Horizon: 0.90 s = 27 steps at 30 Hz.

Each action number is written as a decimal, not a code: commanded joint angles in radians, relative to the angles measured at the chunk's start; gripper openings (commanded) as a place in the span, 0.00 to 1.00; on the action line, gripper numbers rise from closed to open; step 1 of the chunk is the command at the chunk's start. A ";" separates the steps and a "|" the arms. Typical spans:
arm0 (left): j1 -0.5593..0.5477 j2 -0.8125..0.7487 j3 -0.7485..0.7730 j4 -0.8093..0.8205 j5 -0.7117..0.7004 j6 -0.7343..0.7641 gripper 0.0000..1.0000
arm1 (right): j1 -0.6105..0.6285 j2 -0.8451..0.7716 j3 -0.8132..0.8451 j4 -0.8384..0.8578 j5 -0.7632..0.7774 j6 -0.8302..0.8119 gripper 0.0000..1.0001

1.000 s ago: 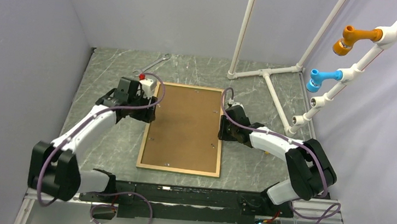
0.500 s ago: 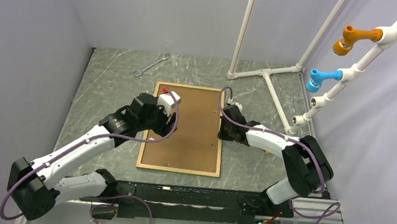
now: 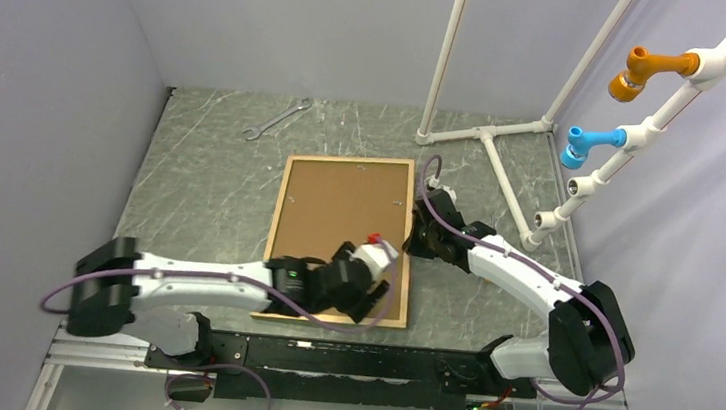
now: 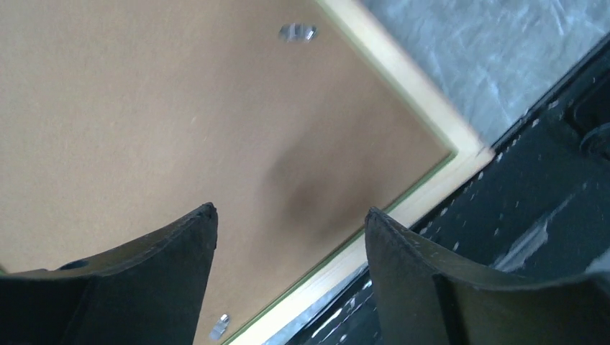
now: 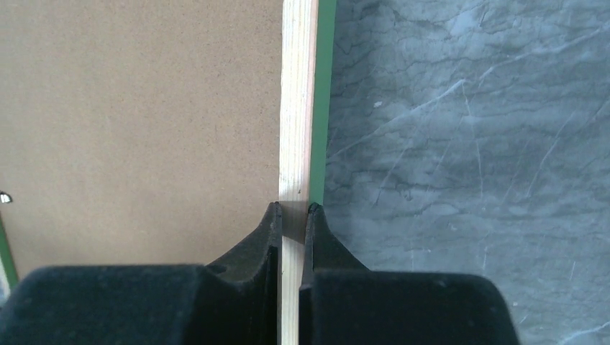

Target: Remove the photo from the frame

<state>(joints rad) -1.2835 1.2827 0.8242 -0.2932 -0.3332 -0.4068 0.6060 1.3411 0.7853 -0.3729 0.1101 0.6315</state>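
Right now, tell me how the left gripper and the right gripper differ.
The left gripper is open, jaws wide apart; the right gripper is shut on the wooden rail of the frame. The left gripper holds nothing, over the brown board near the near corner of the frame; the right gripper is at its right edge. Both are black and both are at the frame.

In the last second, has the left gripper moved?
Yes. The left gripper moved away from the wrench, down to the frame's near right corner.
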 commanded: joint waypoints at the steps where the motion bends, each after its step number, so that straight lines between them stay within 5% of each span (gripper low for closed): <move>1: -0.164 0.181 0.251 -0.136 -0.376 -0.057 0.81 | 0.009 -0.053 0.085 0.011 -0.057 0.101 0.00; 5: -0.265 0.306 0.343 -0.191 -0.496 0.031 0.87 | 0.012 -0.044 0.098 0.008 -0.059 0.135 0.00; 8: -0.330 0.327 0.319 -0.128 -0.491 0.128 0.99 | 0.012 -0.040 0.112 -0.018 -0.041 0.153 0.00; 11: -0.382 0.356 0.298 -0.059 -0.459 0.202 0.99 | 0.013 -0.046 0.122 -0.032 -0.038 0.166 0.00; 21: -0.416 0.577 0.397 -0.183 -0.591 0.200 0.99 | 0.012 -0.033 0.167 -0.086 -0.075 0.210 0.00; 27: -0.382 0.679 0.513 -0.425 -0.778 0.017 0.95 | 0.014 -0.038 0.165 -0.096 -0.085 0.224 0.00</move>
<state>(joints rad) -1.6878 1.9263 1.2446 -0.5568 -0.9371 -0.2623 0.6170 1.3323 0.8856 -0.5297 0.0639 0.7891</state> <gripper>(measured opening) 0.979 0.075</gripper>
